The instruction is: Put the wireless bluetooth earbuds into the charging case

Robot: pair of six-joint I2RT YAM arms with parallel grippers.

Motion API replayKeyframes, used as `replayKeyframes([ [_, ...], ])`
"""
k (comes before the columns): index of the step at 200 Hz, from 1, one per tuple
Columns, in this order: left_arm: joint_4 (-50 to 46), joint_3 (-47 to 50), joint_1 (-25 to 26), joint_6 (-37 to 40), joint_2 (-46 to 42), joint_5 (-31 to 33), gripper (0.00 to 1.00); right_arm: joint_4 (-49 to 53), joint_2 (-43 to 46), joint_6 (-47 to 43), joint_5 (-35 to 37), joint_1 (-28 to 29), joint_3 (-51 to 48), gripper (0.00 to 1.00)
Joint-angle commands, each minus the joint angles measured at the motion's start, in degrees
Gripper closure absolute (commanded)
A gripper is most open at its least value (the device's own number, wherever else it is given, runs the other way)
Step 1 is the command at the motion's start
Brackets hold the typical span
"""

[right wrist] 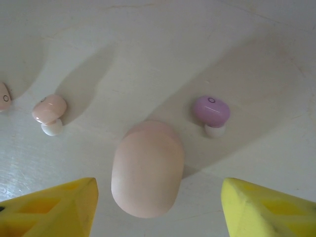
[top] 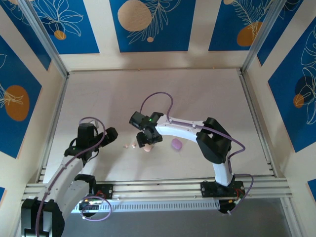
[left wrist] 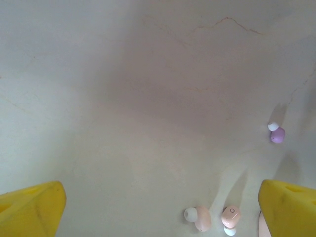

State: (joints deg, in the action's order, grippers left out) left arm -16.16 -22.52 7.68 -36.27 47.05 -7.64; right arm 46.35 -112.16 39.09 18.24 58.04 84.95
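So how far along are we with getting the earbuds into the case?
Nothing is done yet: two pink buds and a purple bud lie loose on the table, and the pink case looks shut. In hand: the open right gripper straddles that case without touching it; the left gripper hangs open and empty. To do: open the case and seat the buds.

We see a pale table (right wrist: pixel 163 44), smooth with a faint sheen and hairline veins. The pink case (right wrist: pixel 147 168) looks like smooth matt plastic. The purple earbud (right wrist: pixel 211 109) and pink earbud (right wrist: pixel 49 108) are glossier, with soft-looking white tips. The right gripper (right wrist: pixel 158 180) has fingers (right wrist: pixel 59 210) of matt yellow plastic. The near rail (top: pixel 158 187) is bare grooved metal.
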Motion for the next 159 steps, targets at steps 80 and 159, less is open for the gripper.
replayKeyframes([
  [80,0.45,0.86,0.27,1.55,-0.98,-2.20,0.00,3.98,-3.39,3.29,1.31,2.20,2.89,0.37],
  [159,0.67,1.09,0.31,1.60,-1.34,-2.73,0.00,4.83,-4.65,3.35,1.95,2.29,4.08,0.40],
])
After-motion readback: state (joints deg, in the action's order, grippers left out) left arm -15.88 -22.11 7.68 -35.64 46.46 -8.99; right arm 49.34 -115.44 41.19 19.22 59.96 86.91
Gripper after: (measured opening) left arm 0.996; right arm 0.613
